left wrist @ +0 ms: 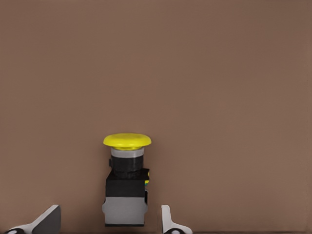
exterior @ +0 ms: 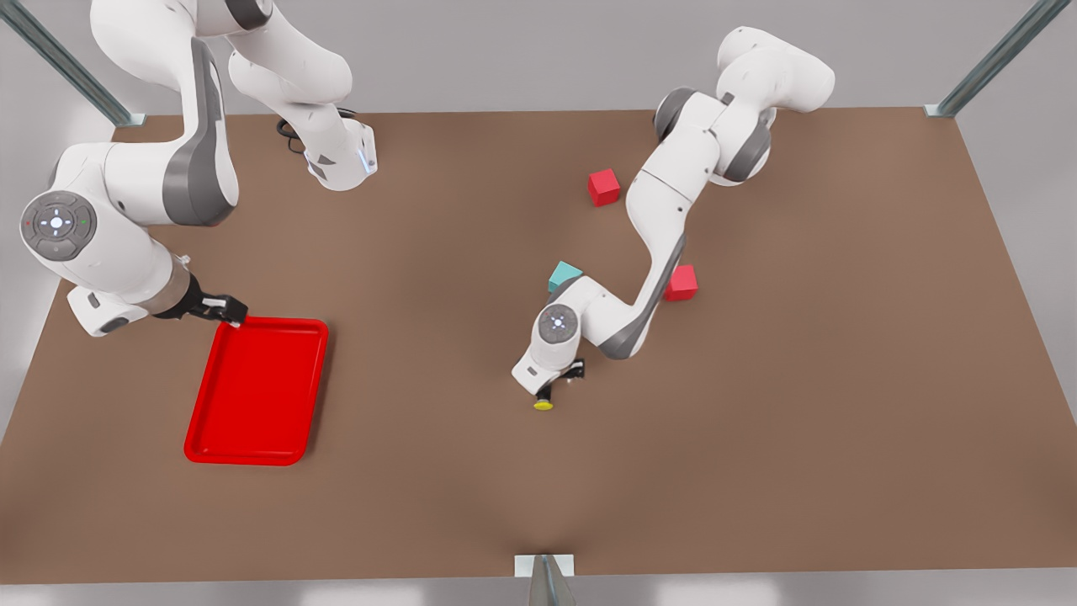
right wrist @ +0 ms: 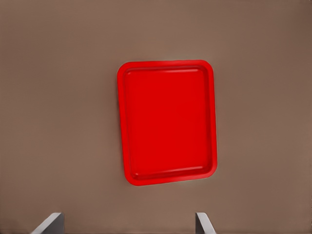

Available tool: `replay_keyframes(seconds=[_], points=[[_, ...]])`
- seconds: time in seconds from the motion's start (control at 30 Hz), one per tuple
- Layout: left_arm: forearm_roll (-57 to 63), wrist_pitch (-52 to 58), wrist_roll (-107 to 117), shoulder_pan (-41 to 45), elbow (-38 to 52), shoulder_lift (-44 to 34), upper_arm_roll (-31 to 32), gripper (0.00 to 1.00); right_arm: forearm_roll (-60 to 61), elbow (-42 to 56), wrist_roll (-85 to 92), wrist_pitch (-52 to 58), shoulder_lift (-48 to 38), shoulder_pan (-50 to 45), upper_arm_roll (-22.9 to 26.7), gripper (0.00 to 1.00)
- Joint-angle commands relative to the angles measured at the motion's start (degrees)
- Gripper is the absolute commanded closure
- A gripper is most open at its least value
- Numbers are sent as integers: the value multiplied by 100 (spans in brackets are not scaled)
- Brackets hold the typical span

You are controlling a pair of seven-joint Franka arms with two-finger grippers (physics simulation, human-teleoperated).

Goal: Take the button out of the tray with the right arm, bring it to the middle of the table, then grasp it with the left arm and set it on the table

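The button (exterior: 543, 404) (left wrist: 126, 187), with its dark grey base and yellow cap, is at the middle of the brown table (exterior: 757, 421). My left gripper (exterior: 562, 380) (left wrist: 109, 210) is open around its base, and a gap shows on each side between the fingers (left wrist: 165, 219) and the button. The red tray (exterior: 257, 389) (right wrist: 168, 122) lies at the front view's left with nothing in it. My right gripper (exterior: 225, 310) (right wrist: 128, 215) hangs open by the tray's far corner, holding nothing.
Two red cubes (exterior: 603, 187) (exterior: 681, 283) and a teal cube (exterior: 564, 274) sit behind the left arm, toward the far side of the table. Grey frame posts (exterior: 547, 576) stand at the table's edges.
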State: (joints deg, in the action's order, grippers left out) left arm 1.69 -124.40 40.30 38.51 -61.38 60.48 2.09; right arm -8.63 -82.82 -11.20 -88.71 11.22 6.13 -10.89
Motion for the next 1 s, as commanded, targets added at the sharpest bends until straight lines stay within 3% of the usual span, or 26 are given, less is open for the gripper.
replay_keyframes(seconds=[0.0, 0.1, 0.9, 0.97], points=[[41, 197, 452, -10, 91, 25, 28, 0, -7, 3, 953, 73, -6, 2, -1, 0], [41, 161, 408, -28, 539, 253, 28, 0, -7, -6, 953, 82, -6, -7, -1, 0], [50, -287, -224, -116, 829, 640, 11, 0, 19, 20, 944, 82, 29, 63, -10, 0], [59, -278, -242, -116, 829, 631, 11, 6, 19, 20, 953, 82, 29, 63, -10, 0]])
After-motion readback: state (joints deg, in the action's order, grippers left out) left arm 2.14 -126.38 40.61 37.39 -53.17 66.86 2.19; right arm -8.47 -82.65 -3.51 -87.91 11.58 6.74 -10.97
